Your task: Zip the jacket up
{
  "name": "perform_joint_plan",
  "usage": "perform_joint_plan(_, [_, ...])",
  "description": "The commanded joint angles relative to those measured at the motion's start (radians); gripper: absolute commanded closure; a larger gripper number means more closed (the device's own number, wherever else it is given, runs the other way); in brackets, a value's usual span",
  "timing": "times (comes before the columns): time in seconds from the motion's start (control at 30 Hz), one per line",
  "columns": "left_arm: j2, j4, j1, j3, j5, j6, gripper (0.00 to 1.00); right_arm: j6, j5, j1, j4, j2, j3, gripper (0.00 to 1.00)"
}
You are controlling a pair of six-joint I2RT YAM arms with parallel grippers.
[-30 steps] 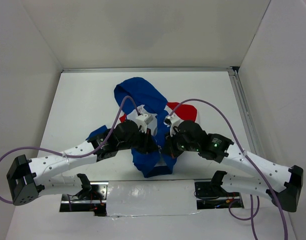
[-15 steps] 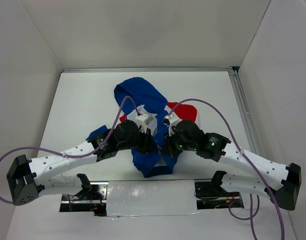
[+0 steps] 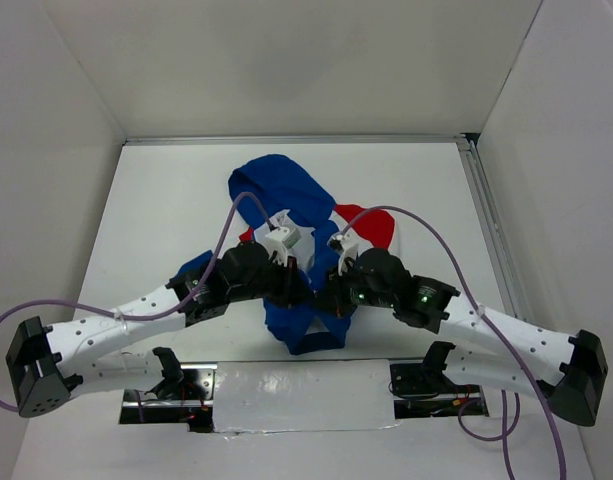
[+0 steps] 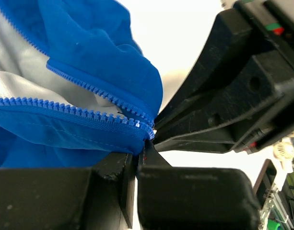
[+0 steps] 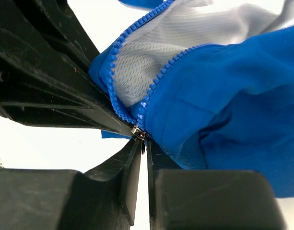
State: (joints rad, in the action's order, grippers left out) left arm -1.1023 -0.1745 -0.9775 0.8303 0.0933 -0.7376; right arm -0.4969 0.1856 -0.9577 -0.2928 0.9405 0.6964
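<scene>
Right now both arms meet at the zipper's lower end on the jacket point(image 3: 286, 185).
It lies crumpled mid-tabletop point(image 3: 166, 200), smooth royal-blue cloth with red panels. Your left gripper point(image 4: 139, 158) is pinched nearly flat on the hem corner where the chunky blue zipper teeth point(image 4: 65, 108) end. Your right gripper point(image 5: 144, 143) shows only a hairline slit, with the small metal slider point(image 5: 138, 132) at its tips; whether it grips, you cannot tell. Pale mesh lining point(image 5: 185, 33) shows between the tracks.

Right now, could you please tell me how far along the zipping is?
Barely begun: both tooth rows meet in the slider at the jacket's bottom. In hand: left gripper jaws pinch the fabric there; right gripper jaws sit at the slider, grip unclear. Left: rows above gape open.
</scene>
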Motion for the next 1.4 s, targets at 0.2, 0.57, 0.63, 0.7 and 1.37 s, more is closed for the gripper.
perform_joint_plan(0.2, [0.081,0.133,-0.009,0.05,0.126,0.009,1.0,-0.071,0.012,0.027,0.279,-0.115,-0.061,0.78])
perform_joint_plan(0.57, [0.085,0.139,-0.01,0.073,0.148,0.017,1.0,-0.066,0.009,0.028,0.299,-0.204,-0.083,0.7])
perform_joint_plan(0.63, [0.085,0.132,-0.01,0.075,0.137,0.018,1.0,-0.075,0.006,0.03,0.276,-0.212,-0.078,0.71])
perform_joint_plan(0.7, [0.085,0.133,-0.009,0.072,0.132,0.017,1.0,-0.071,0.017,0.03,0.276,-0.223,-0.083,0.71])
perform_joint_plan(1.37, [0.098,0.084,-0.01,0.069,0.065,0.027,1.0,-0.088,-0.012,0.033,0.118,-0.235,-0.008,0.86])
